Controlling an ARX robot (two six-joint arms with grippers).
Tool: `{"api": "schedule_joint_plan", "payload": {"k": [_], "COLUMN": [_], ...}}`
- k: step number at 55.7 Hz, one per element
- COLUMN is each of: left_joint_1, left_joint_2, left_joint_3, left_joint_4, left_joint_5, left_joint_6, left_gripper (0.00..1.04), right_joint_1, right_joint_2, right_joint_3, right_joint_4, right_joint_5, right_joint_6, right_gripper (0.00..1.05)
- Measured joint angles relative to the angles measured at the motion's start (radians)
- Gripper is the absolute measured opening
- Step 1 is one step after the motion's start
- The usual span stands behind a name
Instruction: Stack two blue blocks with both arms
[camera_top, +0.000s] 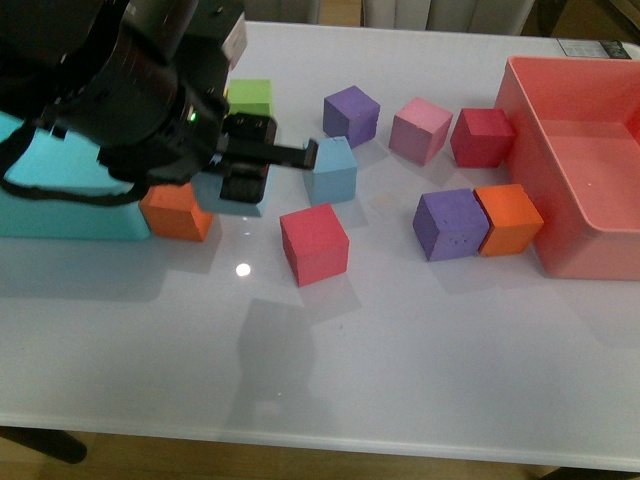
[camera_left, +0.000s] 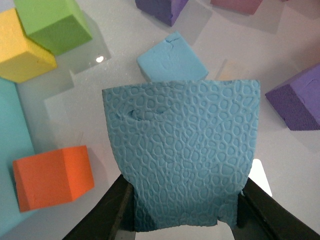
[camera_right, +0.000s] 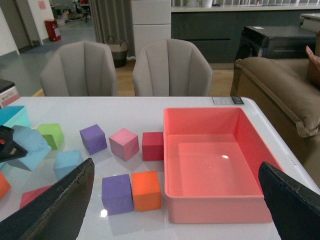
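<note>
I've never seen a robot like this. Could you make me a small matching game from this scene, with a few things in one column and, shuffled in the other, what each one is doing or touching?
Things
1. left gripper
2. right gripper
3. orange cube nearest the pink bin
4. red cube nearest the robot

States
A. touching a purple cube
B. open, holding nothing
C. standing alone, touching no other cube
D. shut on a blue block

Pairs: 1-D, 2-B, 3-A, 4-C
</note>
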Motion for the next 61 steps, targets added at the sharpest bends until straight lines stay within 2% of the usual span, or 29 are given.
{"api": "schedule_joint_plan", "payload": {"k": [21,43,61], "left_joint_1": [-0.013,-0.013,0.010], "left_joint_2": [0.192,0.302,0.336], "left_joint_3": [0.263,0.341,0.445], "left_joint_4": [-0.092,-0.140,-0.189], "left_joint_5": [0.007,0.064,0.072], "left_joint_6": [0.059,0.156,0.232], "left_gripper": [0.39,0.38,0.38], "right_joint_1": [0.000,0.000,0.000], "right_joint_2": [0.000,0.000,0.000], "right_joint_3": [0.000,0.000,0.000], "right_joint_4": [0.000,0.000,0.000], "right_joint_5": [0.000,0.000,0.000], "right_joint_6": [0.000,0.000,0.000], "right_gripper": [0.96,0.96,0.96]}}
